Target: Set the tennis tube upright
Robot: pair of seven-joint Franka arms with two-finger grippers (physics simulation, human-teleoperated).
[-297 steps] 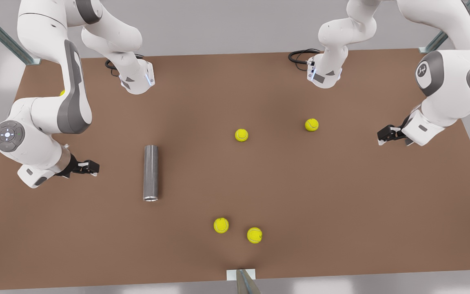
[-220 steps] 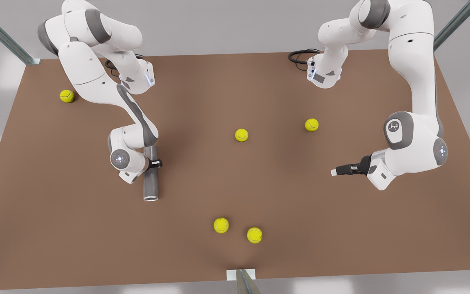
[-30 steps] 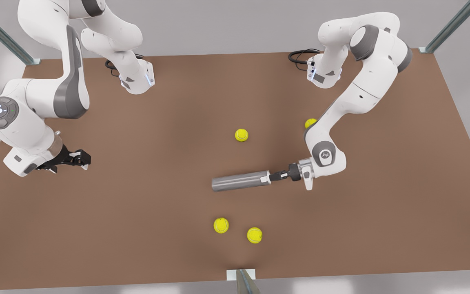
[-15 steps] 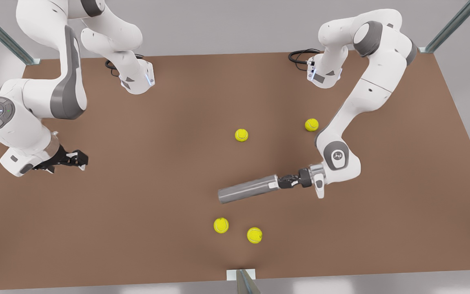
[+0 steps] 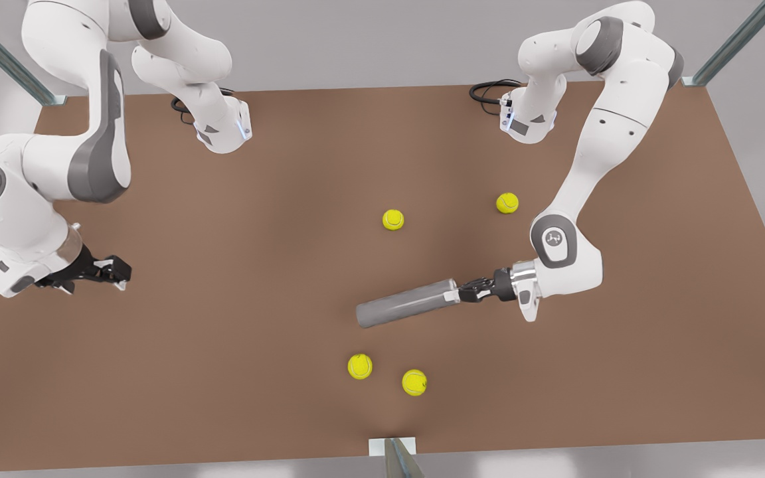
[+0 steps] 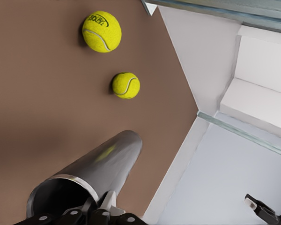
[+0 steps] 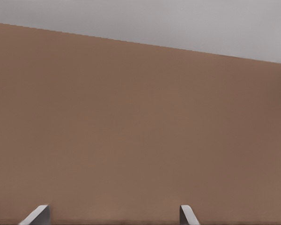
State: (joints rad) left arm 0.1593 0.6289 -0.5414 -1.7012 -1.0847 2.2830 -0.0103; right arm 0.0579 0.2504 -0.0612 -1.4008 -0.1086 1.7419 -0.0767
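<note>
Gripping the tennis tube (image 5: 406, 307) rim, left claw (image 5: 463, 293) lifts it

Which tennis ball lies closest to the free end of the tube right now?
The ball on the front view's left of the near pair. It sits just below the tennis tube's free end; its neighbour lies further right, the others beyond the tube.

Tube: the grey metallic hollow cylinder, the tennis tube (image 6: 96, 171), is held above the brown bench (image 6: 33, 103), its open end at the left gripper (image 6: 91, 213).
Left gripper: black fingers (image 6: 105, 205) clamp the tube's rim.
Balls: two small yellow tennis balls, one (image 6: 126, 85) just beyond the tube's far end, the other (image 6: 101, 31) farther from the tube.
Other gripper: a dark tip (image 6: 264, 212) well apart from the tube, over the bench.
</note>
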